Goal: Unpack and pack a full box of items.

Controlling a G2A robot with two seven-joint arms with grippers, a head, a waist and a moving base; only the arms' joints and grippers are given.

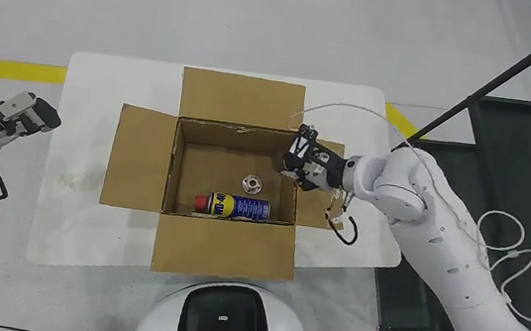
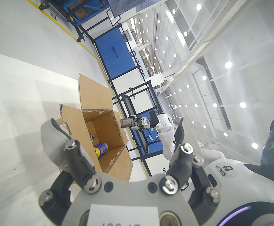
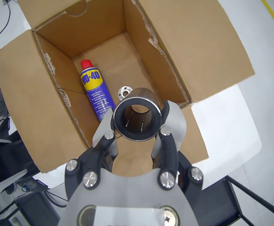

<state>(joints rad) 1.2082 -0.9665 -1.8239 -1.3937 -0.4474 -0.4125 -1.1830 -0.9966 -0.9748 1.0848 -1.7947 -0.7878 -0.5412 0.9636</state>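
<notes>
An open cardboard box (image 1: 141, 160) (image 3: 27, 89) (image 2: 94, 116) stands in the middle of the white table (image 1: 91, 124). On its floor lie a blue and yellow spray can with a red cap (image 1: 232, 205) (image 3: 95, 89) (image 2: 100, 149) and a small metal flange (image 1: 252, 180) (image 3: 124, 91). My right gripper (image 1: 298, 157) (image 3: 138, 118) is shut on a hollow metal cylinder (image 3: 137, 115) (image 2: 126, 122), held above the box's right wall. My left gripper (image 1: 12, 116) (image 2: 116, 137) hangs open off the table's left side, with nothing between its fingers.
A black metal rack (image 1: 510, 126) stands to the right of the table. The box's four flaps are folded outward. Yellow tape lines (image 1: 18, 69) mark the floor to the left and right of the table.
</notes>
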